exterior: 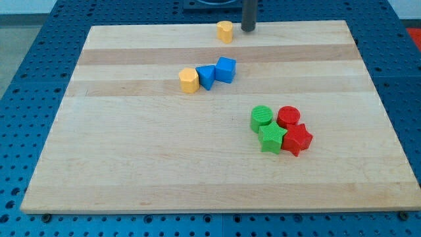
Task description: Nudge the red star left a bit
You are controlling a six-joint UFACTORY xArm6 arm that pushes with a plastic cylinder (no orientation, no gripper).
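red star (297,139) at the view's lower right, touching green star (271,138) | my tip (248,29) at top edge, well apart, holding nothing | beside what may be a yellow heart (225,31)

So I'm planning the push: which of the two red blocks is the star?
The red star is the lower-right one, touching the green star. The red cylinder sits above it. My tip is far off.

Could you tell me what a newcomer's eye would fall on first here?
Probably the tight cluster at the view's lower right: red star, green star, green cylinder and red cylinder. Next, my tip at the view's top edge, beside a yellow block, far from the red star.
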